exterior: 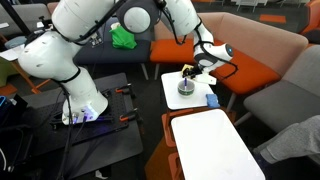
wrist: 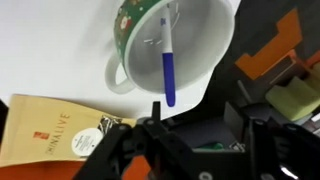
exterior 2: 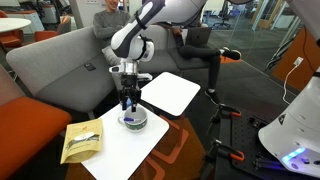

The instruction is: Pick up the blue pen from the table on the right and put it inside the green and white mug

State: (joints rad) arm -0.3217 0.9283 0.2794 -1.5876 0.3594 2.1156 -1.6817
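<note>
The green and white mug [wrist: 135,35] stands on a white tabletop [wrist: 50,50] and also shows in both exterior views [exterior: 187,89] [exterior 2: 131,117]. The blue pen [wrist: 167,65] stands inside the mug, its upper end leaning over the rim towards the camera. My gripper [wrist: 193,108] hangs just above the mug with its fingers spread wide. Neither finger touches the pen. In both exterior views the gripper [exterior: 190,72] [exterior 2: 128,96] points down at a slant over the mug. The long white table [exterior: 215,148] has nothing on it.
A tan packet [wrist: 55,128] lies beside the mug, and it also shows in an exterior view [exterior 2: 82,141]. A light blue object [exterior: 211,98] sits at that table's edge. Orange and grey sofas [exterior: 250,65] ring the tables. A second white tabletop [exterior 2: 172,91] lies beyond.
</note>
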